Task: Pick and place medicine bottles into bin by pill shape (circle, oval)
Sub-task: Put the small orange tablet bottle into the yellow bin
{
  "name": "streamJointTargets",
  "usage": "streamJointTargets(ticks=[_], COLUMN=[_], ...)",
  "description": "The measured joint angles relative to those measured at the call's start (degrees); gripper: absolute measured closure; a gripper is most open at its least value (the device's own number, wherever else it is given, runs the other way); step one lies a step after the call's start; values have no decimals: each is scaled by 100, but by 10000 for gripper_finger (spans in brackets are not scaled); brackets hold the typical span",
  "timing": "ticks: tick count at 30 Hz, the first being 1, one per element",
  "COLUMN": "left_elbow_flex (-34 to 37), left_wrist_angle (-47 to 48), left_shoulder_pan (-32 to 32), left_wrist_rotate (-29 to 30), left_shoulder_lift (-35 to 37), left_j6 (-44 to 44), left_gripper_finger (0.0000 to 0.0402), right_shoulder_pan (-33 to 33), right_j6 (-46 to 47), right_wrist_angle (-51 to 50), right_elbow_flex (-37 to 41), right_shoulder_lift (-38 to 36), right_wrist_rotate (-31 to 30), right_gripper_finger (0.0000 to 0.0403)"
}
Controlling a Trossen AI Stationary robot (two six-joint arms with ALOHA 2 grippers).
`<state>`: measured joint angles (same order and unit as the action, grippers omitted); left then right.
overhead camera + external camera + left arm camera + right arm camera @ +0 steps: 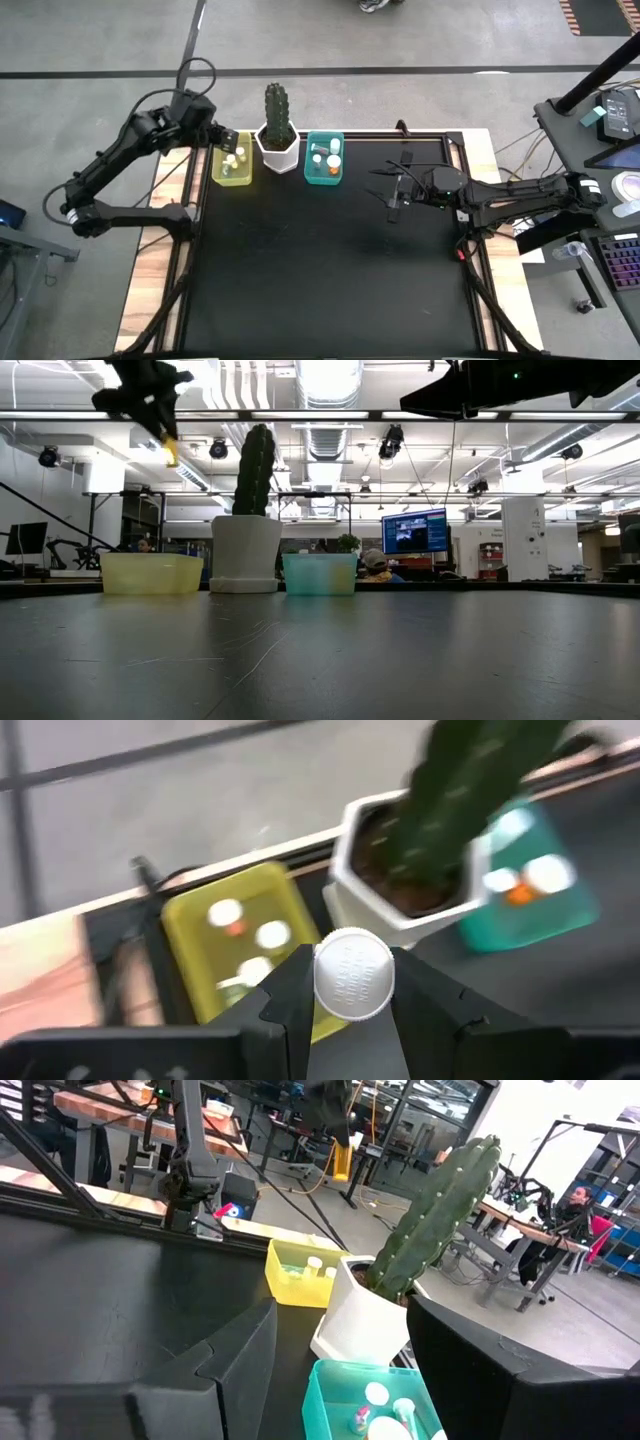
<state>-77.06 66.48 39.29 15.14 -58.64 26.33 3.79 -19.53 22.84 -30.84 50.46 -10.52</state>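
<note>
1. Left gripper (222,138) hangs above yellow bin (233,158), clenched on a white-capped bottle (354,973); the low view and both wrist views show the grasp.
2. Low view shows it held well above the bin rim.
3. Yellow bin w/ three bottles inside; teal bin (324,158) also holds several. Cactus pot (279,148) sits between the bins, close to both.
4. Right gripper (393,190) hovers over bare mat right of teal bin, fingers apart, nothing held.
5. Bins sit at mat's far edge; rest of the black mat (330,270) is open.

The table (330,260) is seen from overhead, level from its surface, and closely from both wrists, the cactus (277,105) shared by all.
</note>
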Motion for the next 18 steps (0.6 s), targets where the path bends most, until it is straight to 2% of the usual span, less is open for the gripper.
streamJointTargets(ticks=[7, 18], left_elbow_flex=[112, 993], left_wrist_angle=[230, -132], left_shoulder_pan=[698, 738], left_wrist_rotate=[3, -350], left_shoulder_lift=[-510, -695], left_j6=[-645, -867], left_gripper_finger=[308, 308], right_shoulder_pan=[0, 0], right_j6=[2, 84], right_wrist_angle=[-12, -165], right_elbow_flex=[7, 64], right_shoulder_lift=[0, 0], right_wrist_rotate=[0, -2], right_gripper_finger=[184, 184])
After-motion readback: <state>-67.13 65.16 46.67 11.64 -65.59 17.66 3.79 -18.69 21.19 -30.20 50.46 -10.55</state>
